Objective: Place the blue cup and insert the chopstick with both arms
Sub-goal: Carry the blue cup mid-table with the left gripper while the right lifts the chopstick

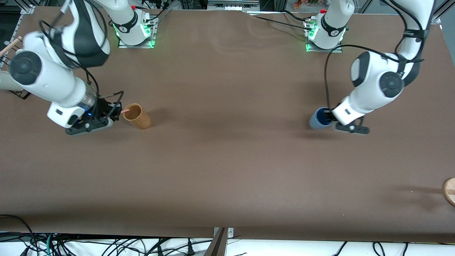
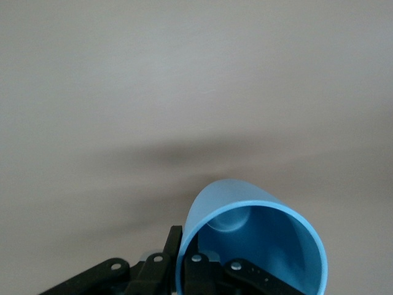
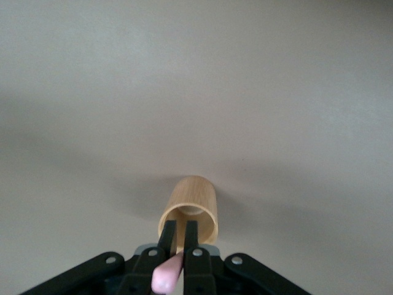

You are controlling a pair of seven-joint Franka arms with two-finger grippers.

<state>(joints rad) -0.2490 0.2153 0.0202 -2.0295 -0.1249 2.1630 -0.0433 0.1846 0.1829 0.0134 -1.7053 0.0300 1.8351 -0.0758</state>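
The blue cup (image 1: pixel 319 120) is at the left arm's end of the table. My left gripper (image 1: pixel 330 116) is shut on its rim, one finger inside the bright blue inside and one outside the wall. The left wrist view shows the cup (image 2: pixel 258 236) and the gripper (image 2: pixel 184 261) the same way. The cup is clear of the table. My right gripper (image 1: pixel 115 111) is shut on the pale pink chopstick (image 1: pixel 125 111), its tip at the rim of the orange-brown cup (image 1: pixel 137 116). The right wrist view shows the gripper (image 3: pixel 178 238), chopstick (image 3: pixel 167 275) and brown cup (image 3: pixel 191 206).
A round wooden object (image 1: pixel 449 191) lies at the table's edge on the left arm's end, nearer to the front camera. A light wooden stick (image 1: pixel 10 45) in a rack stands off the right arm's end. Cables hang along the front edge.
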